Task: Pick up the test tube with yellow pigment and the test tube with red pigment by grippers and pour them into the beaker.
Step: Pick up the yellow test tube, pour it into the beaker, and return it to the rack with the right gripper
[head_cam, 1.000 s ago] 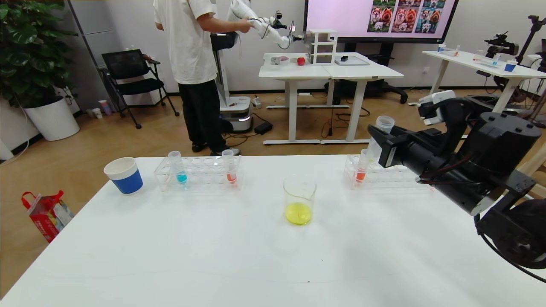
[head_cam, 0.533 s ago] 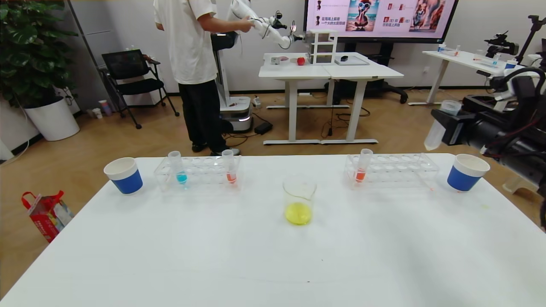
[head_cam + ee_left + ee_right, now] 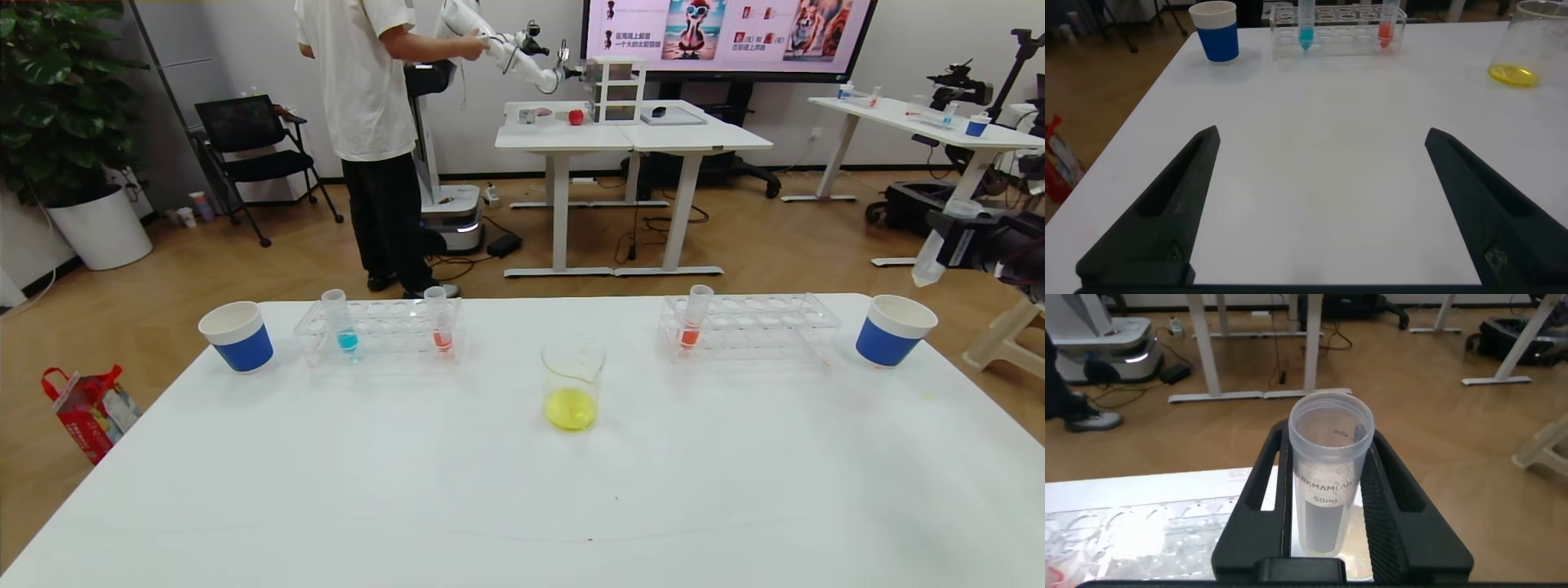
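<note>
Right end effector (image 3: 957, 243): clamped on the test tube with yellow pigment (image 3: 931, 261), out past the right edge of the surface (image 3: 408, 490), above and just beyond the right blue cup (image 3: 894, 331). Held tube tilted, pointed bottom lowest, mouth up by the fingers; no yellow visible inside, looks empty. Yellow liquid already pooled in the beaker (image 3: 573, 384), mid-surface, so yellow pour judged done.

Left end effector (image 3: 1323, 135): spread wide, holding nothing, low over the near left part of the surface.

Left to do: test tube with red pigment. Two alike, both upright, long axis vertical: one (image 3: 441, 320) at the right end of the left rack (image 3: 384, 331), beside the blue-liquid tube (image 3: 339, 322); the other (image 3: 694, 317) at the left end of the right rack (image 3: 759, 327).

Deciding relation: left-rack red tube straight ahead of the open left fingers, well apart, with bare surface between; nearer to that arm and that arm free. Right-rack red tube nearer the right arm, but that one occupied. Probably calls for a forward reach and a sideways grasp around the upright tube, high on its wall
</note>
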You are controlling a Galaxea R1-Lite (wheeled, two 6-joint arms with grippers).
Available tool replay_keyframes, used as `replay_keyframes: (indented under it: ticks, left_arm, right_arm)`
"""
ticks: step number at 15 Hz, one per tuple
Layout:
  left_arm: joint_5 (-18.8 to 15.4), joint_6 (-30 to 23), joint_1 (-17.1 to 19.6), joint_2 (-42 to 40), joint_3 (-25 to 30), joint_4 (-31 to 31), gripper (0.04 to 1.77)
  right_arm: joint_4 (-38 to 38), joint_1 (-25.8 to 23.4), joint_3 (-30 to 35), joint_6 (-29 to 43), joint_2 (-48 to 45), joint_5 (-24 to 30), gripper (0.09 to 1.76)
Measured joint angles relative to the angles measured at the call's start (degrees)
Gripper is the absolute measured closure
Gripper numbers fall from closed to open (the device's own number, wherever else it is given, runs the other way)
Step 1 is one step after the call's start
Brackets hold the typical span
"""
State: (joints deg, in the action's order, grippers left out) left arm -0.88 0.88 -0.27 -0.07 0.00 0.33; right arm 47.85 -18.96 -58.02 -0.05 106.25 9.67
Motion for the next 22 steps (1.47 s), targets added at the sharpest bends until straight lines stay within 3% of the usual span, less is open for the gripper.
replay_keyframes:
  ticks: [7,15,16,17,19,20,22]
  left_arm:
    - [0.02,0.00,-0.02,0.00,0.00,0.02,0.06]
    - [-0.02,0.00,0.00,0.00,0.00,0.02,0.06]
    - [0.02,0.00,0.00,0.00,0.00,0.00,0.06]
    - [0.00,0.00,0.00,0.00,0.00,0.00,0.06]
    - [0.00,0.02,-0.04,0.00,0.00,0.00,0.06]
    - [0.00,0.02,-0.04,0.00,0.00,0.02,0.06]
    - [-0.02,0.02,-0.02,0.00,0.00,0.00,0.06]
  right_arm:
    - [5.62,-3.72,-3.12,-0.83,12.04,-0.20,1.33]
    - [9.25,-3.19,-1.07,-0.63,16.54,0.24,1.33]
    - [9.89,-3.15,-0.66,-0.66,16.65,0.26,1.22]
    - [10.23,-3.06,-0.45,-0.69,16.65,0.26,1.00]
    - [10.86,-2.79,0.33,-0.79,16.46,0.06,0.28]
    - [11.15,-2.67,0.63,-0.79,16.19,0.11,0.13]
    - [11.19,-2.18,0.88,-0.72,15.02,0.17,0.11]
